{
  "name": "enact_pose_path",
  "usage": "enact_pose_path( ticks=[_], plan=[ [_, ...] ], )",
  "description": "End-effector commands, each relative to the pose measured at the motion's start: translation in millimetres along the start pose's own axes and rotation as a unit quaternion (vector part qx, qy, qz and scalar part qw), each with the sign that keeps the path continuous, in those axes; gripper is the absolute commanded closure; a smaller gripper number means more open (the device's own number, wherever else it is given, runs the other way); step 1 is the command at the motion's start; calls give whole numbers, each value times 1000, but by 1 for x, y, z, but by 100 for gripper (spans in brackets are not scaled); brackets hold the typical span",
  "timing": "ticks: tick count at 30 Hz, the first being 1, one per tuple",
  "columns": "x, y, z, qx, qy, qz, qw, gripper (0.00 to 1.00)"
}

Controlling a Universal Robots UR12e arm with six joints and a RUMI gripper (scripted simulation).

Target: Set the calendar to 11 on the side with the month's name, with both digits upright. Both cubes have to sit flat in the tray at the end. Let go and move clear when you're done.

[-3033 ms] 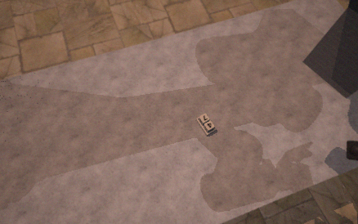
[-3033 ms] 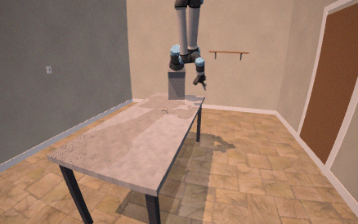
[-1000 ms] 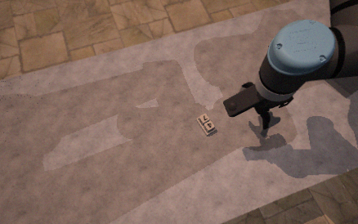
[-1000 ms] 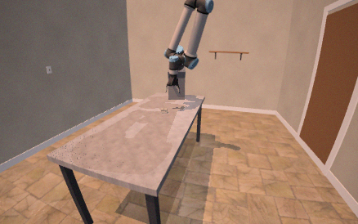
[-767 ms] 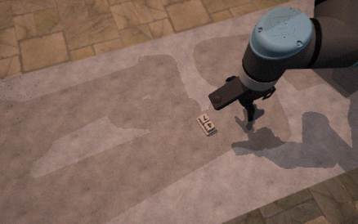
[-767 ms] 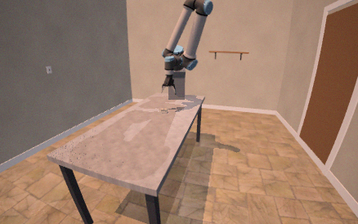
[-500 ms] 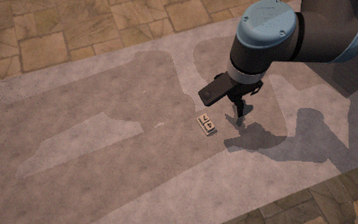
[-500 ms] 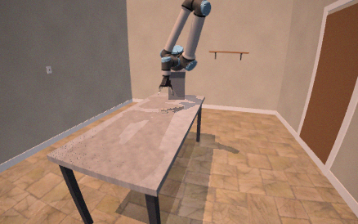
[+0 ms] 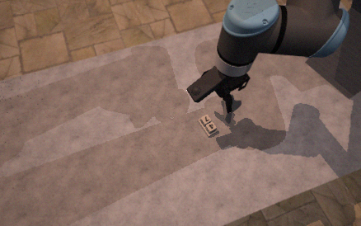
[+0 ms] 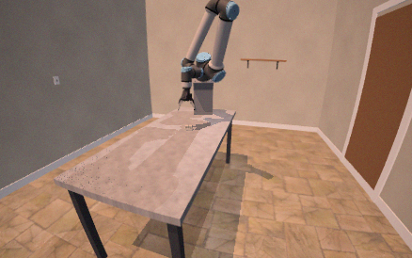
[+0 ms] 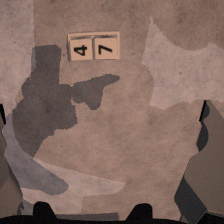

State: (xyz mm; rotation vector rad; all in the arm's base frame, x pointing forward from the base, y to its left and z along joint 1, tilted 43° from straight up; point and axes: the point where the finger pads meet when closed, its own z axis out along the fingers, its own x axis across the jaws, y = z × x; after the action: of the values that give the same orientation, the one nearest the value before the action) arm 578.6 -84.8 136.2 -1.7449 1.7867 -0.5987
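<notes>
Hovering with jaws spread and nothing between them, the gripper is standing beside the cubes, which are sitting in the tray on the table, beyond the fingertips at the wrist view's top, their row running crosswise, parallel to the jaws' span.
</notes>
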Motion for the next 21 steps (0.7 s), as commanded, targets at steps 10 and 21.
enact_pose_path(
  ticks=[10,21],
  plan=[
    [4,-5,1,5,-2,-6,1000,0],
    [4,-5,1,5,-2,-5,1000,0]
  ],
)
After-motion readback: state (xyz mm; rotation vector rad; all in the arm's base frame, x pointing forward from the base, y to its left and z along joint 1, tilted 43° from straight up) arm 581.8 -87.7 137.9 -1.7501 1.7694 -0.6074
